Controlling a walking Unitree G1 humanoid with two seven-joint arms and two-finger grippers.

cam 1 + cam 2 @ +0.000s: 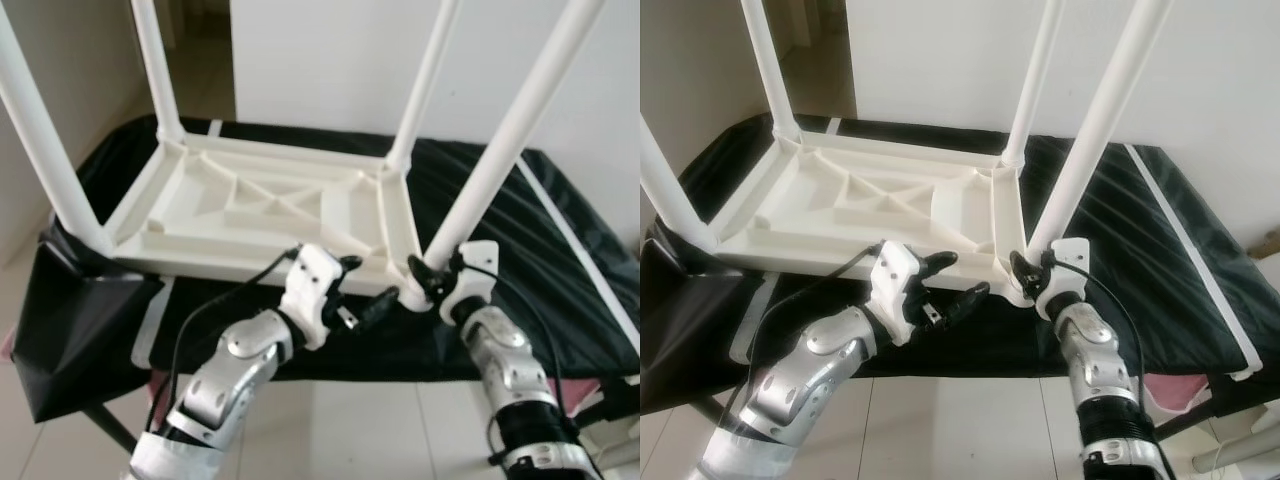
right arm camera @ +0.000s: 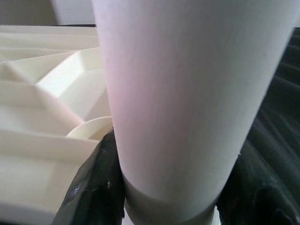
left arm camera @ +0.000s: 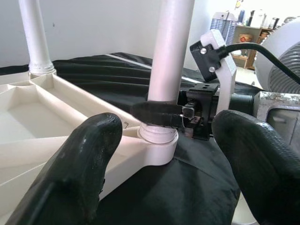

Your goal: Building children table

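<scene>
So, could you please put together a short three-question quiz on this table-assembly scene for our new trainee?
1. True or false: the white tabletop lies upside down on the black cloth, legs pointing up.
2. Which gripper is closed around the near-right leg close to its socket?
A. left gripper
B. right gripper
C. neither
3. Fill in: the left gripper's fingers are ____, holding nothing.

Key
1. True: all four legs stand upward from the corner sockets.
2. B: in the right wrist view, black fingers flank the leg on both sides.
3. Open: it hovers beside the tabletop's near edge.
</scene>
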